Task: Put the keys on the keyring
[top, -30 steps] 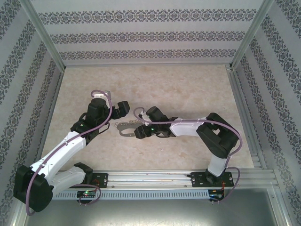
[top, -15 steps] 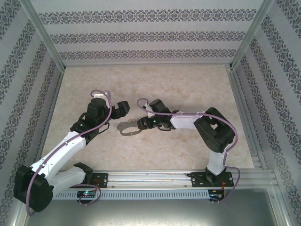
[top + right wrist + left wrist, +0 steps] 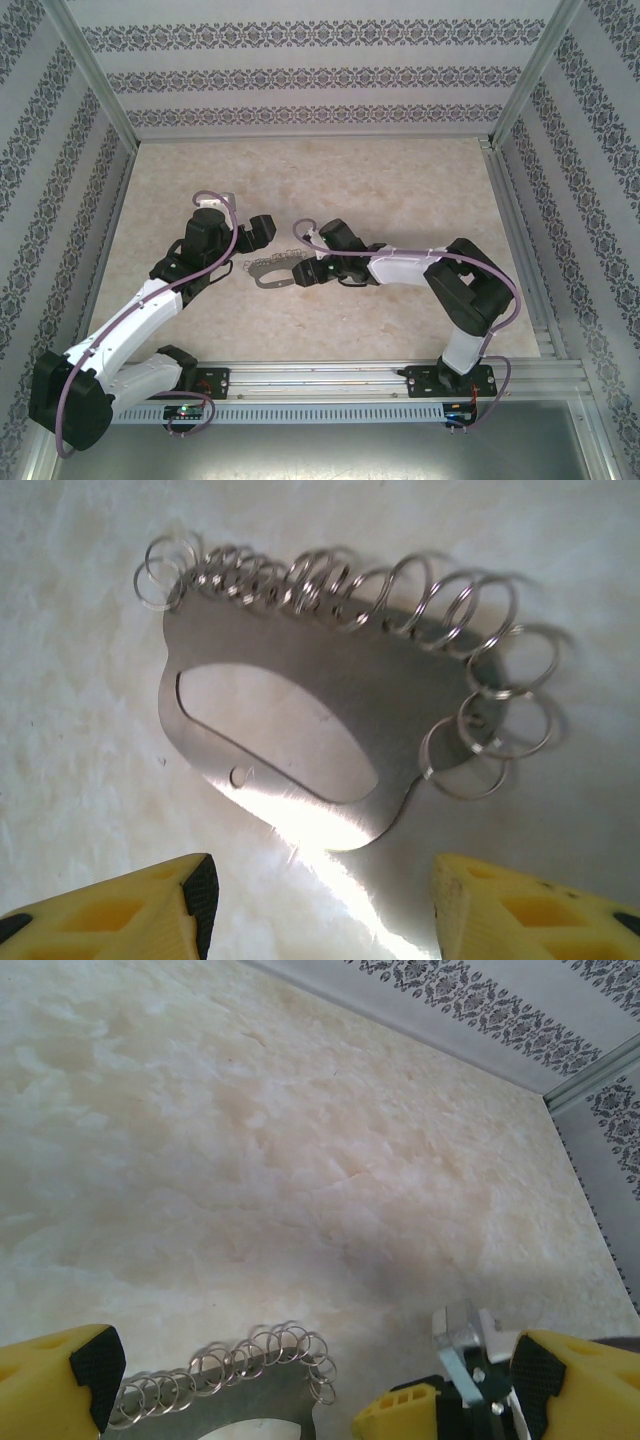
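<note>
Pale marbled tabletop, we see the keyring lying flat, left gripper spread wide, right gripper spread beside it

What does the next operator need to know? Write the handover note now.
Left gripper: open, empty, over the table at the keyring's link side.
Right gripper: open, empty, both fingers just short of the keyring, not closed on it.
Keyring: flat on the table between the two grippers. Its links carry no key.
Done: both grippers positioned at the keyring.
Left: grip the keyring, fetch the key, thread it on.
</note>
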Available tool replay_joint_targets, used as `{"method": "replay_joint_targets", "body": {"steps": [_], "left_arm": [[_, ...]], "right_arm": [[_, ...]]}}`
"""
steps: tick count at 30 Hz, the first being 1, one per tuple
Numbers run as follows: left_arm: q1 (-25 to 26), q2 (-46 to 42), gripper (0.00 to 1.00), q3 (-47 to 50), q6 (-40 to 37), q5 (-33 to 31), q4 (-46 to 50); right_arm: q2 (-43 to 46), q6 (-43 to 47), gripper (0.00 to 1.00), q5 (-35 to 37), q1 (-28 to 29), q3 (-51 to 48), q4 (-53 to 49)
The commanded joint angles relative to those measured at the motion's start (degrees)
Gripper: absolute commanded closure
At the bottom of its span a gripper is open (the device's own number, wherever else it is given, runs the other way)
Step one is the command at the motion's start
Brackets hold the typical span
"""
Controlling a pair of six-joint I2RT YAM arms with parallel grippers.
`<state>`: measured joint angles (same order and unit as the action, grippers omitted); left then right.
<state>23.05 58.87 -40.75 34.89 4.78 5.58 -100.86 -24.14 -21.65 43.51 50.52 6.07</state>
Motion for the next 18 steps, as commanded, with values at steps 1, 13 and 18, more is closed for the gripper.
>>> {"method": "replay_joint_targets", "body": {"steps": [1, 13, 18], "left_arm": [[-0.8, -0.4, 0.0, -0.6, -0.1, 0.8, -1.1], [-0.9, -1.1, 0.0, 0.0, 0.0, 0.5, -1.0], [-0.9, -1.3, 0.0, 0.3, 0.1, 0.5, -1.2]], "right_arm": [[-1.2, -0.9, 0.42, -1.1, 1.1, 0.0, 1.2], [-5.5, 0.2, 0.42, 0.1, -0.4, 5.7, -0.1], [-6.5, 0.5, 0.42, -0.6, -2.1, 8.0, -0.8]]}}
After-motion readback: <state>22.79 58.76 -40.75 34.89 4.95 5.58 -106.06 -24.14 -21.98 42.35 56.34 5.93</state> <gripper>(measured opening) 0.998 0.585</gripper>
